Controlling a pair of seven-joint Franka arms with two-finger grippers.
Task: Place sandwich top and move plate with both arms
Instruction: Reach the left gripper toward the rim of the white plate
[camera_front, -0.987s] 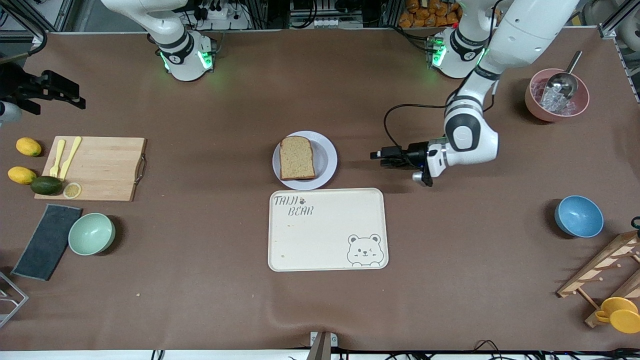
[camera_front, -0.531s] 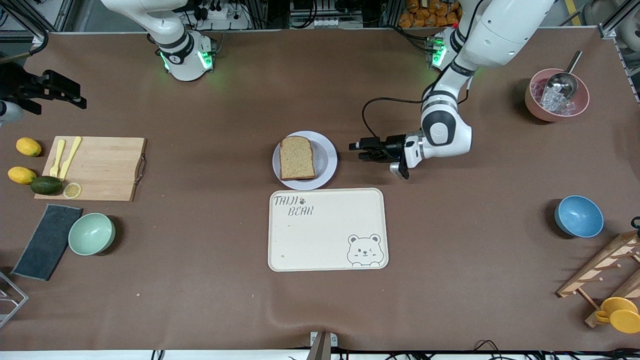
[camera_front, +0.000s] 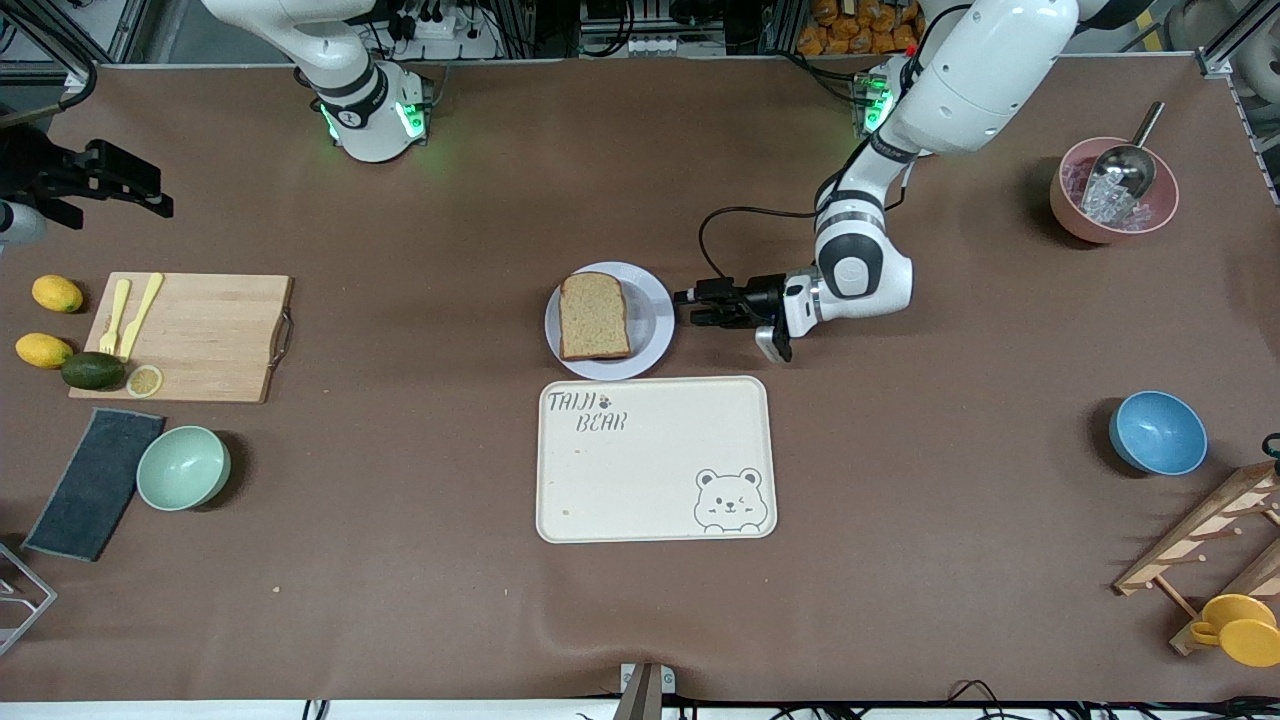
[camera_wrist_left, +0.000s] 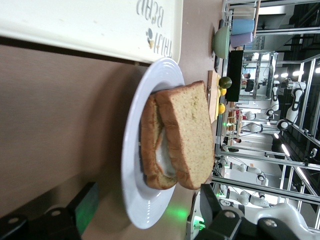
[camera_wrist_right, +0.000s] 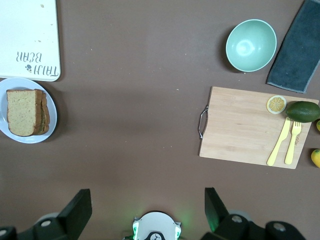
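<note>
1. Two arms serve the table; only the left arm is active. Across the last second its black two-finger left gripper (camera_front: 690, 305) has travelled low over the brown table from the left arm's end toward the centre, and its tips now sit just beside the rim of the small round pale lavender-white plate (camera_front: 653, 322).
2. Left gripper fingers are spread, with nothing between them; the left wrist view shows the plate edge (camera_wrist_left: 131, 165) directly ahead.
3. Sandwich top, a plain light-brown wholemeal bread slice (camera_front: 594, 316), already lies stacked on the lower slice on the plate, so placement appears complete.
4. Plate position: just farther from the front camera than the cream rectangular tray with bear drawing (camera_front: 655, 460).
5. Judgement: the plate-moving phase is starting; a rim grasp comes next.
6. Right gripper (camera_wrist_right: 145, 210) waits high above the table, fingers spread, holding nothing.
</note>
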